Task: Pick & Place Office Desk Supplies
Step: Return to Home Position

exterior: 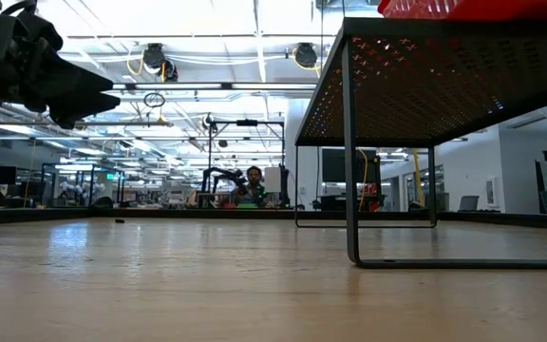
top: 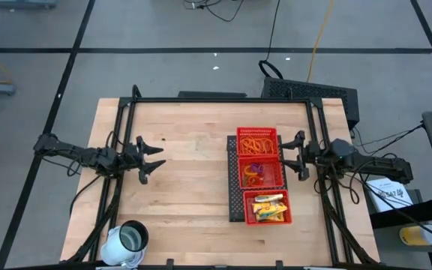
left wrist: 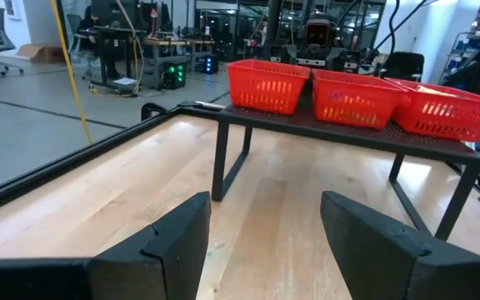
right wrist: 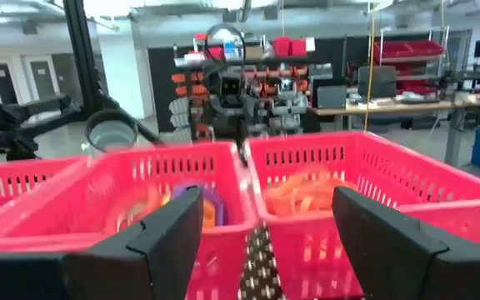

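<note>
Rubber bands [top: 257, 142] piled in top bin of red tray [top: 257, 130] (high view), clips [top: 255, 174] in mid bin, yellow packets [top: 268, 208] in bottom bin, tray's long sides running up-down. Left gripper [top: 154, 159] spread wide over table [top: 193, 195], well left of tray. Right gripper [top: 285, 156] spread wide, just beside tray's right edge.

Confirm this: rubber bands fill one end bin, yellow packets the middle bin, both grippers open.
Wrong: the high view shows the yellow packets in the other end bin, not the middle bin. The rubber bands fill the first end bin; left gripper and right gripper are open.
</note>
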